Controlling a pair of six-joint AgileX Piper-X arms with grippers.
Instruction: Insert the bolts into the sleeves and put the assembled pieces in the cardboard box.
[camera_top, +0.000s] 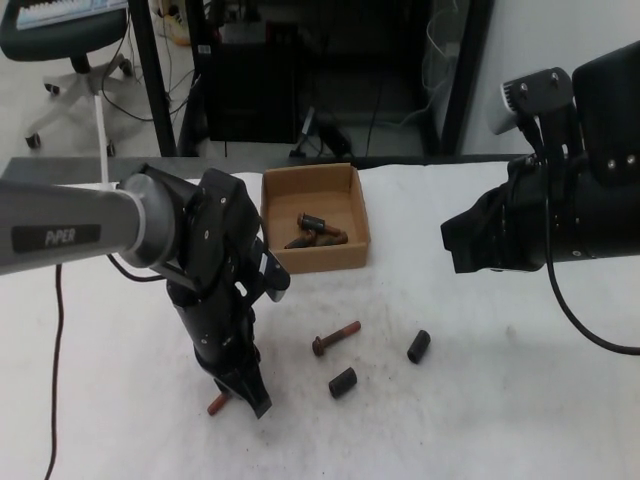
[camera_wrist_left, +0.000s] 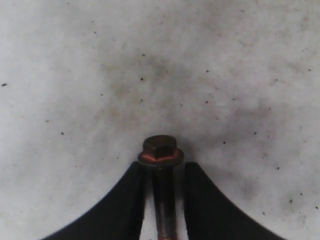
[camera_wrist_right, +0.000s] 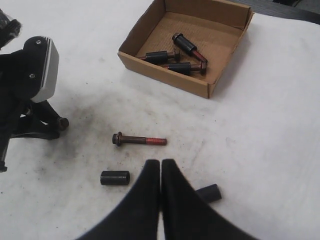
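My left gripper (camera_wrist_left: 165, 169) points down at the white bench and is open. Its fingers stand on either side of a rusty bolt (camera_wrist_left: 160, 150) lying flat, with narrow gaps to the shaft. In the high view this gripper (camera_top: 245, 393) is at the front left, and the bolt's (camera_top: 218, 403) end pokes out beside it. A second bolt (camera_top: 335, 338) with a red tip lies loose mid-bench. Two black sleeves (camera_top: 343, 382) (camera_top: 418, 346) lie near it. My right gripper (camera_wrist_right: 161, 167) hangs shut and empty above the sleeves (camera_wrist_right: 115, 177) (camera_wrist_right: 209, 193). The cardboard box (camera_top: 352, 205) holds three assembled pieces (camera_wrist_right: 176, 55).
The right arm (camera_top: 540, 225) hovers over the bench's right side. A cable (camera_top: 58, 340) runs down the left edge. The bench's back edge lies just behind the box, with dark racks and a chair (camera_top: 70, 40) beyond.
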